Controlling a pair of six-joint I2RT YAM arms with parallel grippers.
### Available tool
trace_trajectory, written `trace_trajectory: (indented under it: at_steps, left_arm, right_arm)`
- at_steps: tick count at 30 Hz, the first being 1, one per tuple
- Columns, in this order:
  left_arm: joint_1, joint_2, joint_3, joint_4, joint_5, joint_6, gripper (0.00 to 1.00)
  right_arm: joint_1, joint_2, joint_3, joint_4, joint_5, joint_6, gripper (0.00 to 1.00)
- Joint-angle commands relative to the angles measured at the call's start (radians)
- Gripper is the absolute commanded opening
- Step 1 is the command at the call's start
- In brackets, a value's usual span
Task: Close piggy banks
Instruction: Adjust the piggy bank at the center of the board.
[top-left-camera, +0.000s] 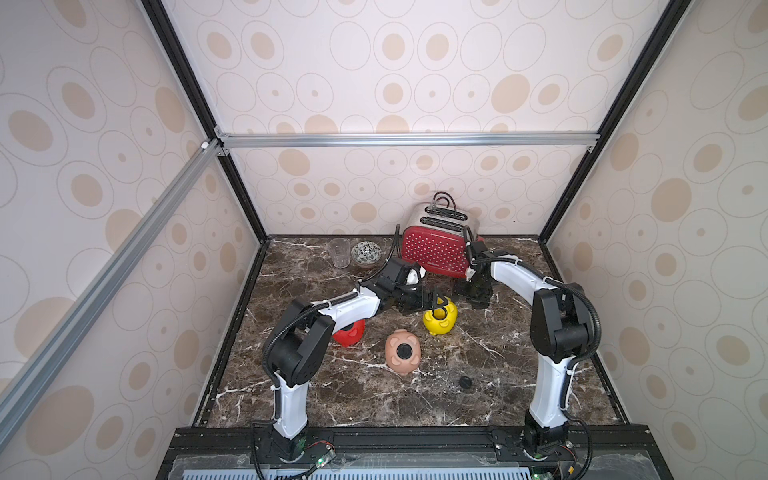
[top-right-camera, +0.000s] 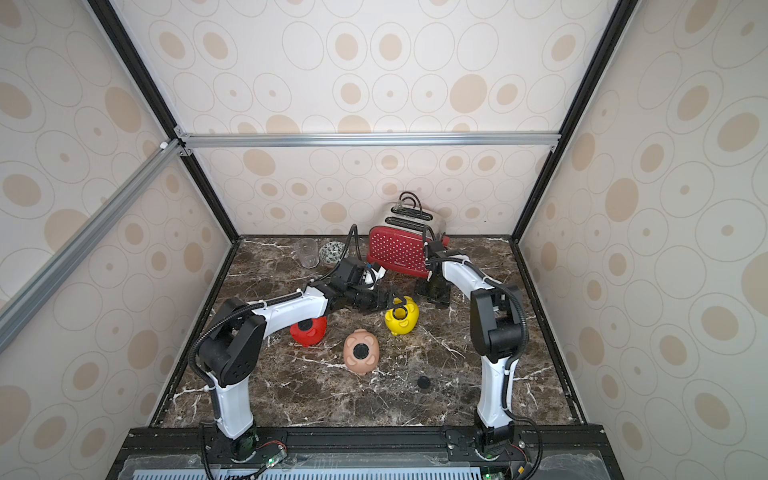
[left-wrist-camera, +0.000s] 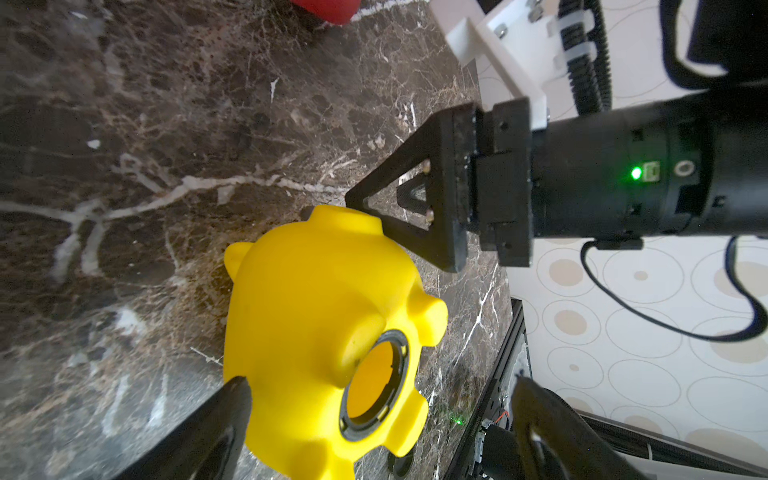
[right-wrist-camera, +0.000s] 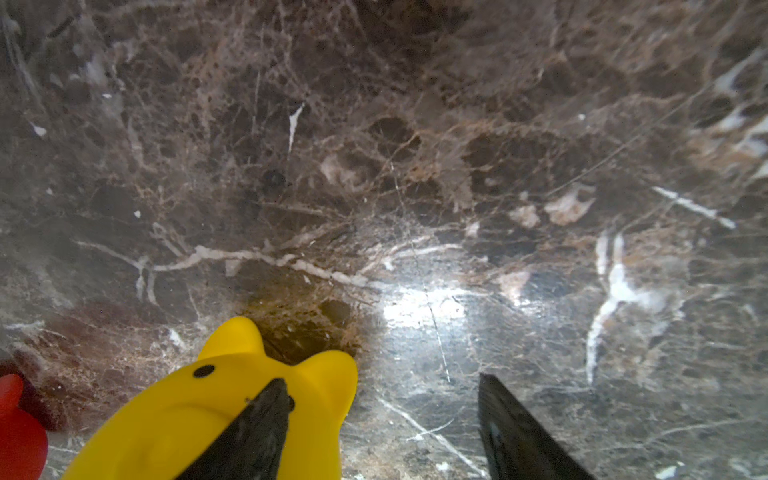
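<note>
Farthest left, the red pig (top-left-camera: 350, 333) lies half under the left arm (top-left-camera: 332, 311). Next, the pale pink pig (top-left-camera: 402, 352) lies belly up with a black stopper (top-left-camera: 403, 352) seated in it. Behind it the yellow pig (top-left-camera: 440, 319) lies belly up, its belly hole (top-left-camera: 436, 311) unplugged. The left claw (left-wrist-camera: 380, 382) straddles it, jaws wide and gripping nothing. A loose black plug (top-left-camera: 465, 381) lies on the table (top-left-camera: 519, 365) toward the front, well apart from both claws and nearer the right arm's side. The right claw (right-wrist-camera: 382, 379), parted and empty, sits by the yellow pig's head.
</note>
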Motion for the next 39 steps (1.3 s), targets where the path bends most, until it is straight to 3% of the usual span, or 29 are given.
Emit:
trace_trajectory:
  at_steps: [1, 25, 39]
  left_arm:
    - [-0.007, -0.045, -0.007, -0.033, -0.031, 0.021, 0.98]
    - [-0.004, -0.107, -0.06, -0.048, -0.049, 0.036, 0.99]
    - [0.011, -0.155, -0.076, -0.072, -0.081, 0.056, 0.98]
  right_arm:
    - [0.0, 0.023, 0.02, -0.014, -0.021, -0.011, 0.74]
    - [0.027, 0.057, 0.077, 0.038, -0.118, -0.02, 0.73]
    - [0.029, -0.024, 0.068, -0.002, 0.044, -0.009, 0.74]
